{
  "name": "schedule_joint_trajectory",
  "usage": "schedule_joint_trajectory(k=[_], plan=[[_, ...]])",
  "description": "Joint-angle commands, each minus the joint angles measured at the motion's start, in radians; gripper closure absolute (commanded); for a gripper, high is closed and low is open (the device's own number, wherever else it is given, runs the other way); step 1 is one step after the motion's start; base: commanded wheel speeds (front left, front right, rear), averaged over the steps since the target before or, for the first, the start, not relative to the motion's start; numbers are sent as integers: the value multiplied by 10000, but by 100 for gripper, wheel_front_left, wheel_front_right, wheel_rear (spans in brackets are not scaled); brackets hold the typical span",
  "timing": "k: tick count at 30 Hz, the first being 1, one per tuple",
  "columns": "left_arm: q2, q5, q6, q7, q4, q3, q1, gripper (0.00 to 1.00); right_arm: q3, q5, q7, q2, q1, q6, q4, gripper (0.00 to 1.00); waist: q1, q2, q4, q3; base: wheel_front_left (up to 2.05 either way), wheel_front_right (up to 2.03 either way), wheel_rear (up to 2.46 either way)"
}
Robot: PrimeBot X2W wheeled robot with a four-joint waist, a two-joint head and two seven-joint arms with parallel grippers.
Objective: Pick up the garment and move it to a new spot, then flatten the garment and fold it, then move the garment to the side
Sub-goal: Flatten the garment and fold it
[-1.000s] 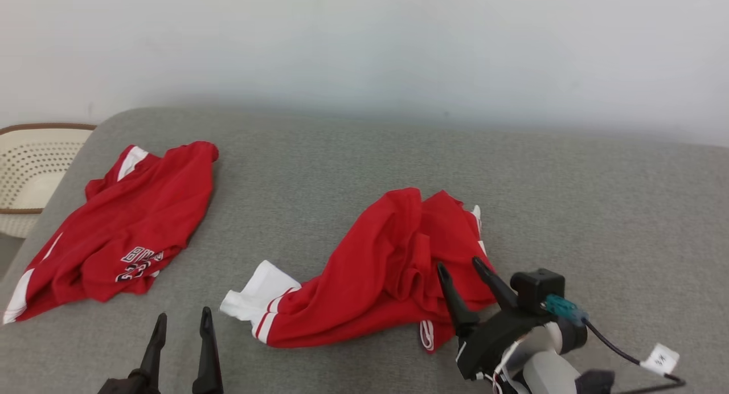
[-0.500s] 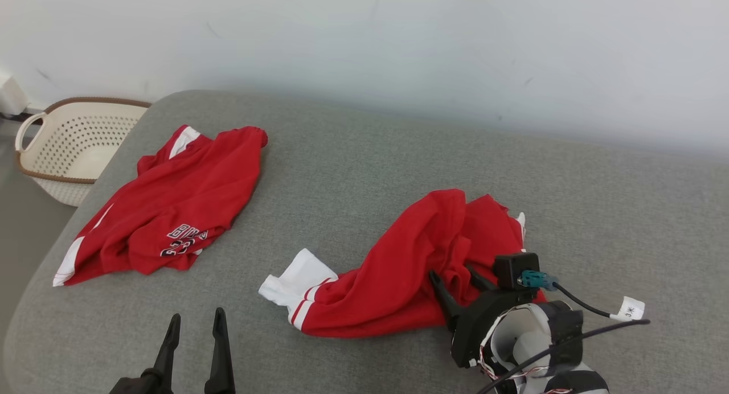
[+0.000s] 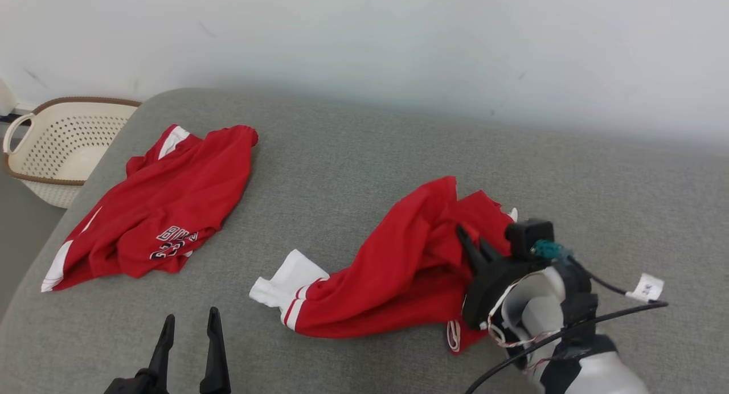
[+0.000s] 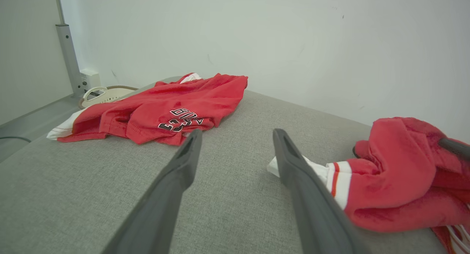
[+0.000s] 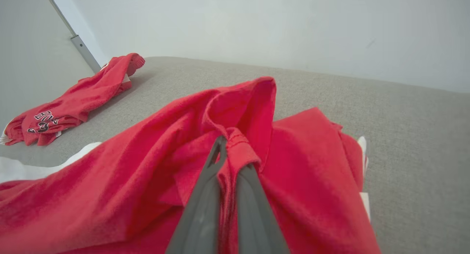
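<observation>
Jaws of the right gripper [image 3: 471, 237] are pinched together on a raised fold of the red garment [image 3: 398, 269]. The right wrist view shows a hemmed ridge of red cloth squeezed between the two dark fingers, with almost no gap between them. That garment lies crumpled on the grey tabletop [image 3: 353, 166], right of the middle in the head view. Its far end is bunched up around the right gripper, and its near end stretches toward the robot's left, where a white sleeve end [image 3: 287, 280] with red stripes lies flat on the surface. A small white-edged bit of the same cloth pokes out just below the gripper's body. The left gripper [image 3: 191, 314] hangs low at the near edge of the tabletop, apart from the garment, its jaws spread wide and holding nothing. In the left wrist view the white sleeve end shows past its right finger. A second red garment [image 3: 165, 206], with black-and-white lettering on it, lies rumpled at the far left of the tabletop, well apart from the first. Beyond the tabletop's left corner stands a cream perforated basket [image 3: 62, 143] with a brown rim. A dark cable [image 3: 603, 286] carrying a white tag [image 3: 646, 287] runs off the right wrist, and a pale wall [image 3: 364, 41] stands behind the tabletop.
</observation>
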Motion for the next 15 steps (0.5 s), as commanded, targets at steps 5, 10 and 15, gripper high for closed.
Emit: schedule_joint_trajectory(k=[5,10,15], plan=[[1,-29,37,-47,-50,140,128,0,-313,-704,-167,-787,-414,8,-1102,100,0,0,-384,14,0,0,0],[4,-53,41,-47,-31,148,177,0,-1220,-1890,-162,-1881,236,8,-3346,100,0,0,-787,27,0,0,0],[4,-72,66,-47,0,160,223,0,-1947,-2391,-162,-2472,1079,8,-4909,100,0,0,-1109,-1,0,0,0]])
